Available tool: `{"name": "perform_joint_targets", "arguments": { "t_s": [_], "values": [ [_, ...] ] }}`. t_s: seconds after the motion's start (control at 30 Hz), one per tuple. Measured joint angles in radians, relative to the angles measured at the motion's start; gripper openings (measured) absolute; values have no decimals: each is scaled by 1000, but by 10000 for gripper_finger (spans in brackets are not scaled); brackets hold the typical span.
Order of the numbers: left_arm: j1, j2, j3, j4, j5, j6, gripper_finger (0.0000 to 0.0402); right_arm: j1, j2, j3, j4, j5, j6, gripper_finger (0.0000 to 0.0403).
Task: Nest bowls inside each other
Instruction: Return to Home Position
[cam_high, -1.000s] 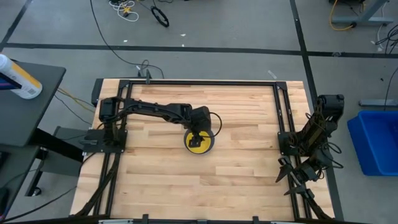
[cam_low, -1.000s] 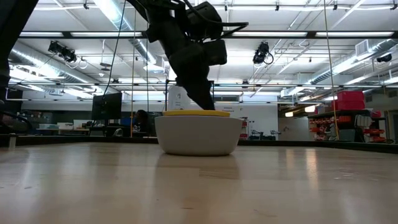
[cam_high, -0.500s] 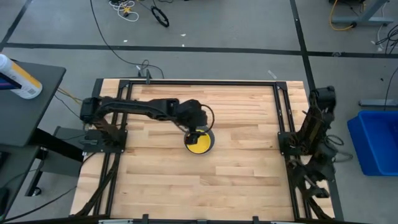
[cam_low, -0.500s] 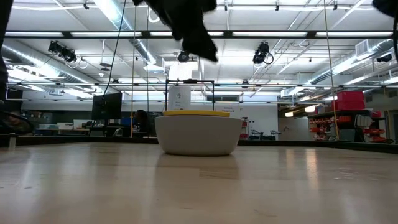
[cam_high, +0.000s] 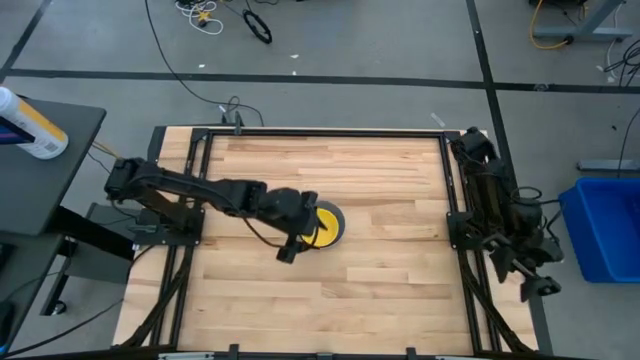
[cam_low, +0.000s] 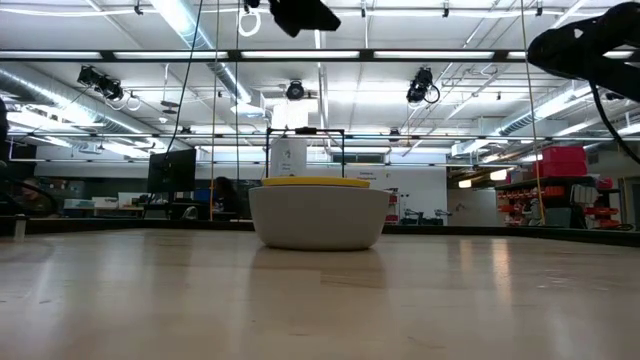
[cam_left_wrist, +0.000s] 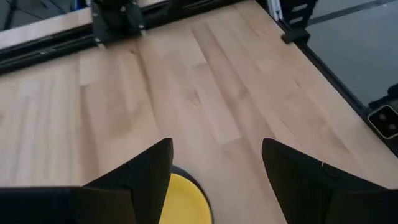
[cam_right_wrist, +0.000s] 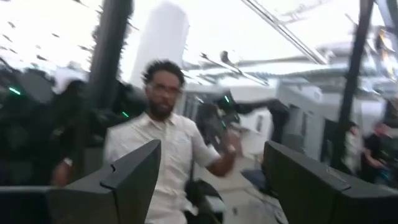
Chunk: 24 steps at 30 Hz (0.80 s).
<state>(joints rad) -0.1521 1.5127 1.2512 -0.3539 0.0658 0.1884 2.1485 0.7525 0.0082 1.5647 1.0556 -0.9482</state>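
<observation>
A yellow bowl (cam_high: 325, 226) sits nested in a pale grey bowl (cam_low: 318, 220), which stands with its bottom on the wooden table, a little left of the middle. My left gripper (cam_left_wrist: 216, 146) hangs open above the stack's near left side (cam_high: 306, 230), with the yellow bowl's inside and the grey bowl's rim showing by its fingers. In the low view it is high above the bowls (cam_low: 300, 12). My right gripper (cam_right_wrist: 211, 149) is open off the table's right near corner (cam_high: 535, 282), pointing out into the room.
Black rails (cam_high: 455, 180) run along the table's left, far and right sides. A blue bin (cam_high: 600, 230) stands on the floor to the right. A person in a white shirt (cam_right_wrist: 165, 143) is in the room beyond the right gripper. Bare wood lies around the stack.
My left gripper has risen out of the yellow bowl and drawn back toward the table's left and near side, still open. The bowls have stayed in place. My right arm has swung round at the table's right edge and tipped its gripper upward, away from the table.
</observation>
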Motion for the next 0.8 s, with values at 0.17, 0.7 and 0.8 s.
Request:
{"name": "perform_joint_targets", "arguments": {
  "t_s": [0.17,0.7,0.8],
  "values": [
    [-39,2,-93,72,-3,-33,254,-116,0,0,-88,-142,120,300],
    [-123,-7,-267,276,-3,-51,257,-1042,-12,0,-372,-362,601,287],
    [-143,-7,-281,282,-3,-46,257,-1055,-51,0,-372,-214,555,281]
  ]
}}
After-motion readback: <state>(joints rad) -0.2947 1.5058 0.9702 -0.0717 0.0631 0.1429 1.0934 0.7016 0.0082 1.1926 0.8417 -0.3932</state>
